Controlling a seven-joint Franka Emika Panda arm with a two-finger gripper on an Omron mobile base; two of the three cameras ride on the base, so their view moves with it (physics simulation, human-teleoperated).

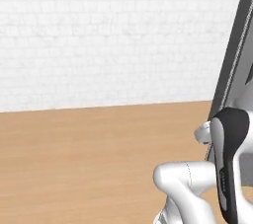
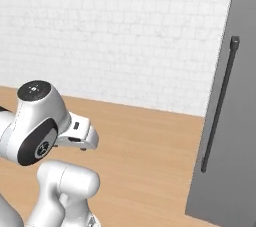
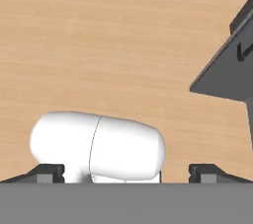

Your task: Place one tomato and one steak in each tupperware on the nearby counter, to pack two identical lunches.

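**Wood floor under a wide-open claw, grey panel to the right**

Wood-grain light-brown floor (image 3: 123,45) takes up most of the hand view. The claw (image 3: 126,171) sits at the bottom edge of that view. Its two dark fingertips (image 3: 49,171) are far apart, at full spread, and neither touches anything.

The white arm (image 2: 40,126) with dark joints is folded up close to the cameras. It is at lower right in the left base view (image 1: 230,168) and lower left in the right base view.

Past the arm, the same floor (image 1: 74,159) runs back flat and plain.

To the right stands a tall grey panel (image 2: 235,136), upright, with its lower edge meeting the floor. A slim dark bar handle (image 2: 217,106) runs vertically down its face. In the left base view the panel appears as a dark slanted edge (image 1: 232,55) at the right border. In the hand view a dark grey slab (image 3: 227,75) cuts in from the right. It is likely the same panel, but I cannot tell for sure.

Farthest back is a white brick wall (image 1: 99,35), which meets the floor in a straight line across both base views.
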